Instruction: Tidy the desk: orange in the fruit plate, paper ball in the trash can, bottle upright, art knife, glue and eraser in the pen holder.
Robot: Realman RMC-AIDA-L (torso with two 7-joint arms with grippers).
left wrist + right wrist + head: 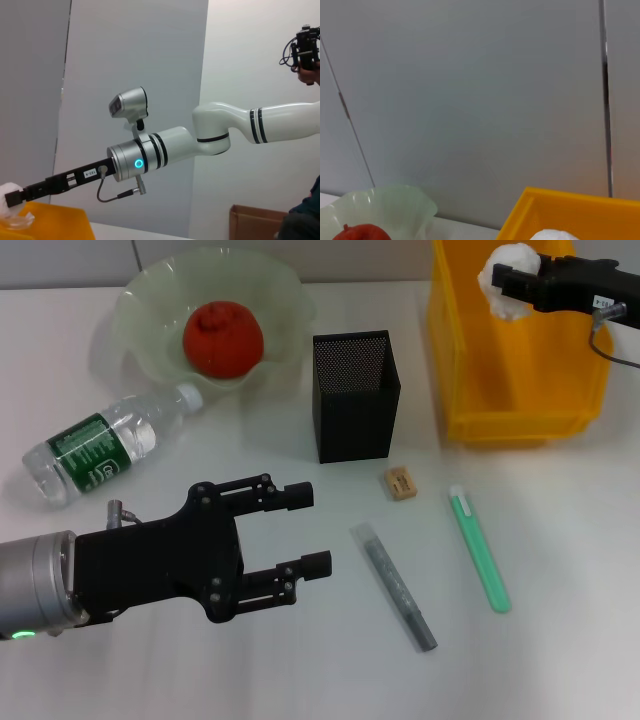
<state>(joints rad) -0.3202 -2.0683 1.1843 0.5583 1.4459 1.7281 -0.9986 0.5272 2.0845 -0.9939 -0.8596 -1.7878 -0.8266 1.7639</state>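
The right gripper (503, 282) has its fingers pinched on the paper ball (506, 278), holding the white wad above the far left part of the trash can (520, 390), inside the line of its thick yellow rims. The left wrist view shows the same grasp from the side, the ball (9, 200) just above the bin's rim (45, 220). The trash can's visible floor is bare yellow plastic.

The left gripper (305, 530) hovers well above the near table (560, 640), on the near left side of the pen holder (356, 395), its fingers spread wide and holding nothing. Open table lies between those fingers and the pen holder.

The pen holder stands upright just left of the trash can, a narrow strip of table between them; nothing shows inside its mesh. On its near right side lies the eraser (400, 483), apart from it. Nearer still lies a grey stick (394, 586), and to its right a green stick (479, 551), both flat on the table and clear of each other.

To the far left of the pen holder the fruit plate (270, 290) holds the orange (223, 338). The bottle (105, 445) lies on its side left of the pen holder, its cap touching or nearly touching the plate's near rim.
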